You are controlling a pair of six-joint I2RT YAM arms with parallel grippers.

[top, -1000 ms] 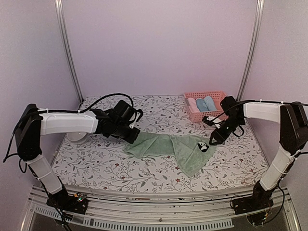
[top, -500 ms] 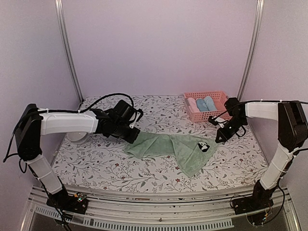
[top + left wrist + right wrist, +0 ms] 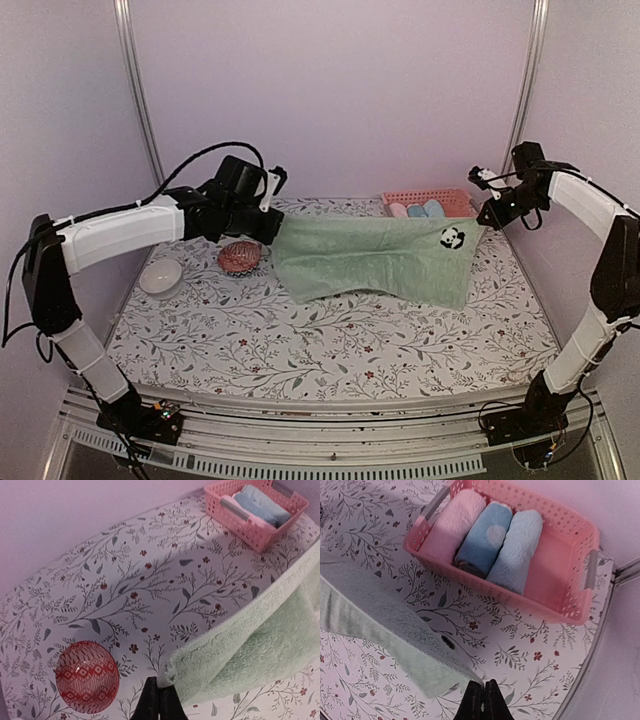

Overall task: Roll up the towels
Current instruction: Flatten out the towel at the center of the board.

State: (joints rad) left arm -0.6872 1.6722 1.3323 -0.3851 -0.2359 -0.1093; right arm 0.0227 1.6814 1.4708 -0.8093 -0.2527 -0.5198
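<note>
Moved since a second ago: both arms have risen and drawn apart, so the green towel (image 3: 375, 258) is no longer a crumpled heap on the table (image 3: 330, 345) but a spread sheet in the air. A red patterned bowl (image 3: 240, 256) that the left arm covered now shows.
Towel, place: it hangs over the far half of the table, in front of the pink basket (image 3: 432, 194). Whether its lower edge touches the cloth I cannot tell.
Towel, long axis: the top edge runs left to right, nearly level, from one claw to the other, with the panda print (image 3: 452, 237) at the right end.
Key relation: each claw is at its own top corner, so neither arm is nearer. The sheet hangs below and between them, and the open stretch of table lies on the near side, toward the arm bases.
Next move, as I judge it: lower both corners together and lay the sheet flat for rolling. Uneven travel would skew it.
Basket: three rolled towels (image 3: 485, 542) lie side by side inside.
White bowl (image 3: 160, 277): left of the red one, well apart from the towel.
Left claw (image 3: 159, 701): fingers pressed together, pinching the left top corner.
Right claw (image 3: 484, 700): fingers pressed together, pinching the right top corner.
</note>
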